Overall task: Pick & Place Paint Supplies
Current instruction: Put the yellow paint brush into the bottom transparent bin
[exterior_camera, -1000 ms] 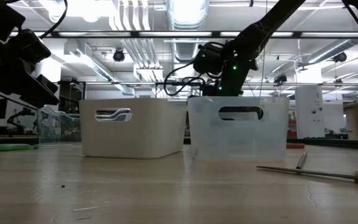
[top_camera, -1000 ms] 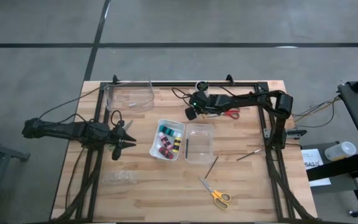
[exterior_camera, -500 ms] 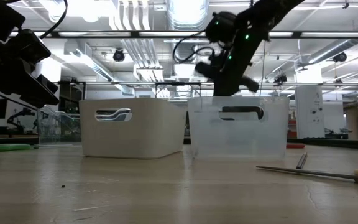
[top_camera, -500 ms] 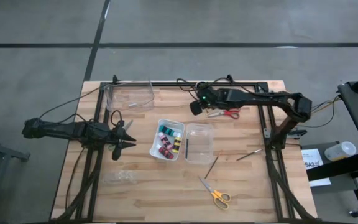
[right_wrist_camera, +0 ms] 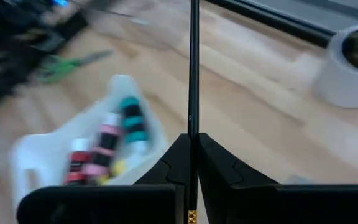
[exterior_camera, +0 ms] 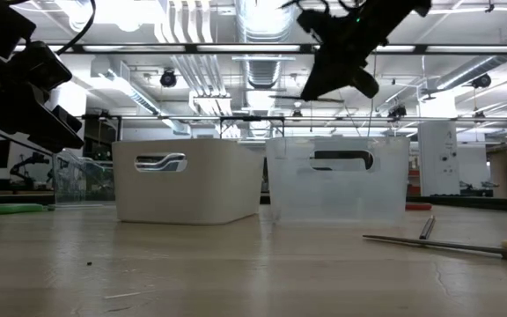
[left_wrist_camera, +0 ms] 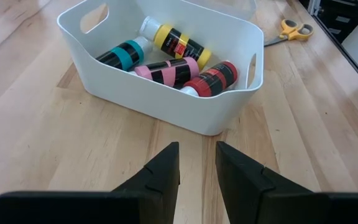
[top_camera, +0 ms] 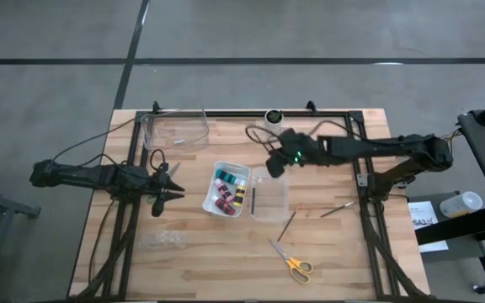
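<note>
My right gripper [top_camera: 274, 164] [right_wrist_camera: 192, 138] hangs high above the far edge of the clear bin [top_camera: 269, 192], shut on a thin dark brush [right_wrist_camera: 194, 68]. Another brush [top_camera: 253, 198] lies inside that bin. The white bin [top_camera: 227, 188] [left_wrist_camera: 166, 106] holds the teal, yellow, pink and red paint bottles [left_wrist_camera: 173, 62] lying on their sides. Two brushes [top_camera: 286, 225] [top_camera: 337, 209] and yellow scissors [top_camera: 291, 263] lie flat on the table. The red scissors are hidden under the right arm. My left gripper [top_camera: 162, 189] [left_wrist_camera: 197, 168] waits open, left of the white bin. My right gripper pinches the brush shaft [right_wrist_camera: 193, 127] between its two fingers. The brush lies along the fingers and sticks out straight ahead past their tips. It is lifted clear of the table and the bins.
A small white round cup [top_camera: 274, 115] [right_wrist_camera: 353, 68] stands at the far edge. A large clear container [top_camera: 175, 130] sits at the far left, and crumpled clear plastic [top_camera: 162, 241] lies near the left front. A black frame [top_camera: 369, 210] borders the table.
My right gripper has risen and moved from the far side, beside the red scissors, toward the near edge until it is over the clear bin's far edge. The right arm has stretched out flatter across the table and now covers the red scissors.
</note>
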